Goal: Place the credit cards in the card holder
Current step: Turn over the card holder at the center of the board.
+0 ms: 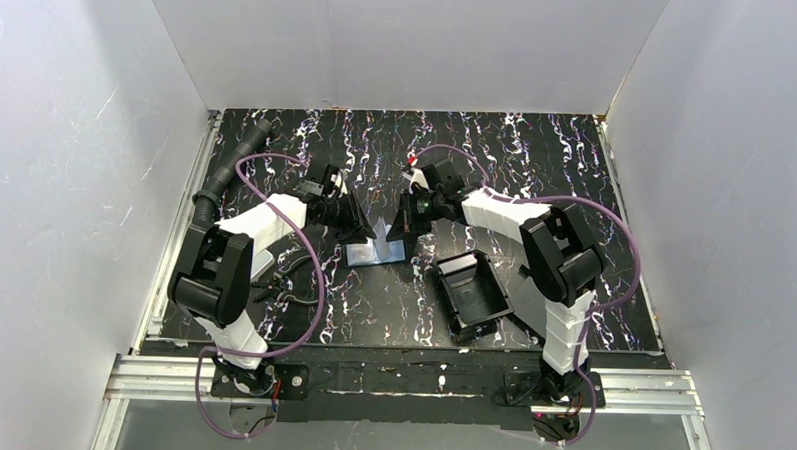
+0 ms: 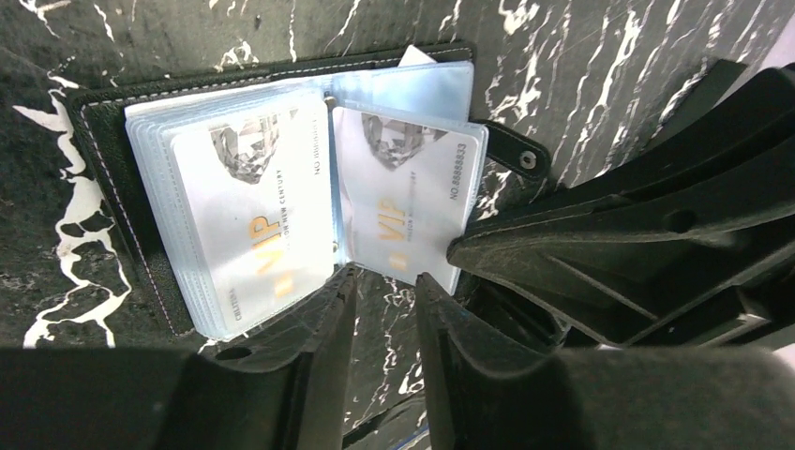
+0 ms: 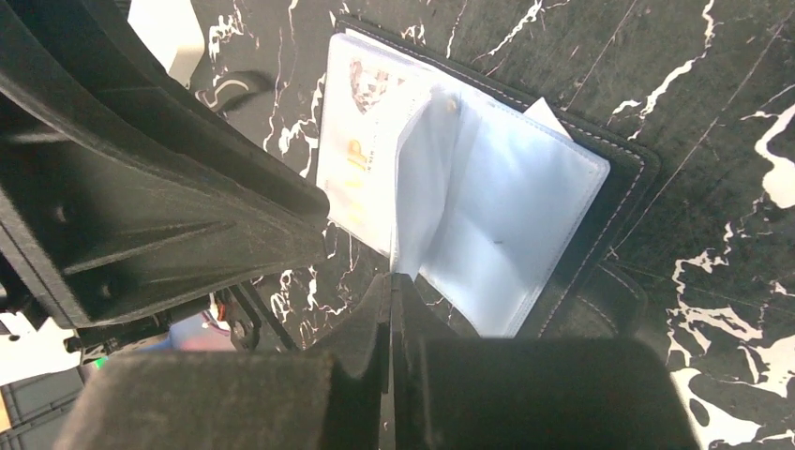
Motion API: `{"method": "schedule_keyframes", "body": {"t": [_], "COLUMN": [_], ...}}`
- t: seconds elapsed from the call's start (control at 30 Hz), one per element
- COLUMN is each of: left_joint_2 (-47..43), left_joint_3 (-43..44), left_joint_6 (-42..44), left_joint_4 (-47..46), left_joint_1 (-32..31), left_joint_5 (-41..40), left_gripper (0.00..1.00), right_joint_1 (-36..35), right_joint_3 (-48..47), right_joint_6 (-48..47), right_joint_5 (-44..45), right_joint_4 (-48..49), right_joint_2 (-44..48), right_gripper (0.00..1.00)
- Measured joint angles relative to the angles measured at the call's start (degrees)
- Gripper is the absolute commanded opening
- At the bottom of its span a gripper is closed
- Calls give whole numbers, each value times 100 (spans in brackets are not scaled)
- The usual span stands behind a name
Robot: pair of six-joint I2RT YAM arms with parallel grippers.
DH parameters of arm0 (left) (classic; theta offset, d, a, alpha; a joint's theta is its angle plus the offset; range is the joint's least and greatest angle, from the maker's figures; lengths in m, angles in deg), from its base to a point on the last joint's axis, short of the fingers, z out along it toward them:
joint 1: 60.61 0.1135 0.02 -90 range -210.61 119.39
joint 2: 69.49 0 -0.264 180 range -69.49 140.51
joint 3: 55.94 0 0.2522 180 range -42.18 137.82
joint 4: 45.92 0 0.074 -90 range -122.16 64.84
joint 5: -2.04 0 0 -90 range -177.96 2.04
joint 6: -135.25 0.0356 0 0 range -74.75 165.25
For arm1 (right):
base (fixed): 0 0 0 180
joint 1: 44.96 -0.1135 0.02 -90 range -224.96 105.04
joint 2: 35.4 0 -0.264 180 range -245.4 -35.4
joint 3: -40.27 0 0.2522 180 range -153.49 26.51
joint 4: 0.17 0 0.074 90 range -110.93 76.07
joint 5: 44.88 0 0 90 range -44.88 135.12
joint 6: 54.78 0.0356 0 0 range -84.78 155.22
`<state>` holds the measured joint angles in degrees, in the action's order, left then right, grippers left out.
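Nearest, a black tray [image 1: 470, 296] sits four o'clock of the open card holder [image 1: 374, 251], VIP cards [image 2: 253, 211] sleeved inside. Left gripper [image 2: 384, 286] hovers slightly parted at its edge; right gripper [image 3: 391, 286] is pressed together against a raised sleeve [image 3: 422, 187].

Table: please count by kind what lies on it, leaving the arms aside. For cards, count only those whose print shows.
card holder: 1
VIP cards: 2
tray: 1
pliers: 1
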<state>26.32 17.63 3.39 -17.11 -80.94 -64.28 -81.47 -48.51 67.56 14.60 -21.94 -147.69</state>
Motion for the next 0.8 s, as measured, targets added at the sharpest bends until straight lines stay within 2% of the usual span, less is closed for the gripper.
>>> {"method": "schedule_keyframes", "body": {"t": [0.1, 0.27, 0.4, 0.8], "left_joint_2": [52, 140, 365, 369], "left_joint_3": [-2, -2, -11, -138], "left_joint_6": [76, 219, 251, 273], "left_joint_4": [120, 308, 334, 299], "left_joint_1": [-2, -4, -2, 127], "left_joint_5": [-13, -166, -249, -289], "left_gripper": [24, 21, 19, 20], "right_joint_1": [-33, -149, -249, -374], "right_joint_3": [-83, -299, -358, -358], "right_joint_6": [-26, -63, -22, 323], "right_joint_5": [17, 61, 48, -131], "right_joint_4": [-98, -221, -197, 136], "right_joint_2": [-79, -190, -221, -273], "right_gripper": [6, 22, 29, 37]}}
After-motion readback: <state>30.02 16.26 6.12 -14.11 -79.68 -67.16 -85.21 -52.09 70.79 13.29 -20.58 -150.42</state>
